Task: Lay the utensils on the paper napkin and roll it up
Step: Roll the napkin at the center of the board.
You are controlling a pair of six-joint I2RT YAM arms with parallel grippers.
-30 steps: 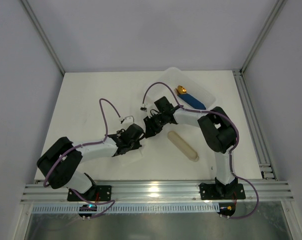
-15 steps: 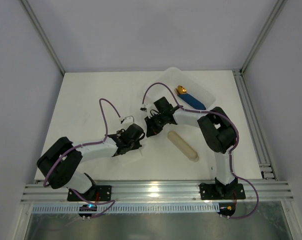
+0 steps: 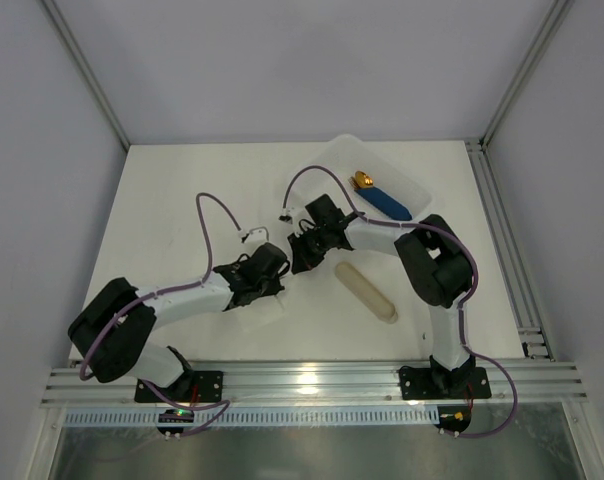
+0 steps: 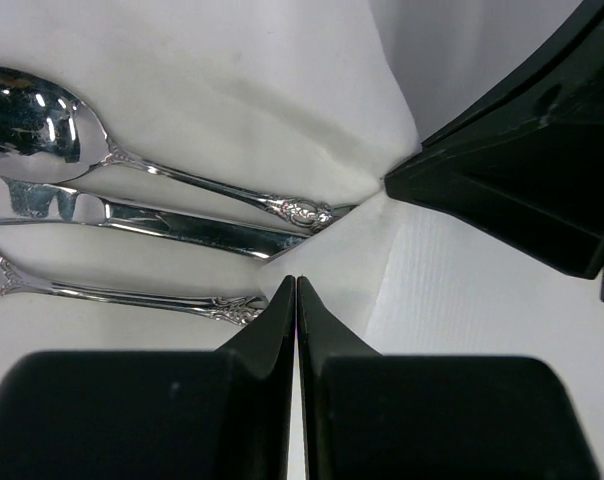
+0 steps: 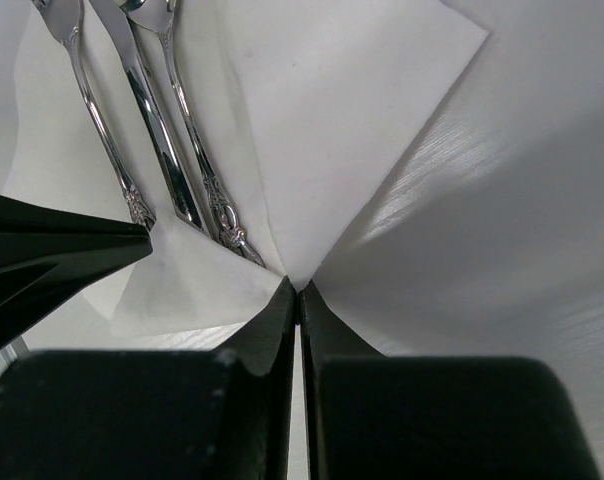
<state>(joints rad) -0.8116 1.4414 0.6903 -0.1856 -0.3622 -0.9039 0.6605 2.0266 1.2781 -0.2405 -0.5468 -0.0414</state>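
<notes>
Left gripper [image 4: 297, 290]: jaws were fully closed, pinching an edge of the paper napkin [image 5: 312, 120], a little in from the tabletop's near edge and left of centre.
Paper napkin: lay flat under both wrists near the middle of the tabletop [image 3: 182, 190], with one flap lifted and creased toward the two closed tips.
Utensils [image 4: 182, 225]: spoon, knife and fork rested side by side on the napkin, parallel and not crossing.
Long axis: the handle ends pointed at the pinched edge; the bowl, blade and tines pointed away from both claws.
Right gripper [image 5: 299, 295]: jaws were closed on the same napkin edge, just beside the left claw's tip and slightly farther from the near edge.
Nearer arm: no clear difference. The left tip sat just beside the fork handle end, the right tip just beside the spoon handle end.
Key relation (judgement): the held edge lay beyond the handle ends, so drawing it forward would fold paper lengthwise over the handles.
Beige sleeve [image 3: 367, 290]: lay right of the claws, apart from the napkin.
Tray [image 3: 342, 143]: stood toward the far right corner, holding a blue-handled piece [image 3: 387, 203].
Surface and room: matte white top, plain pale walls, aluminium frame posts.
</notes>
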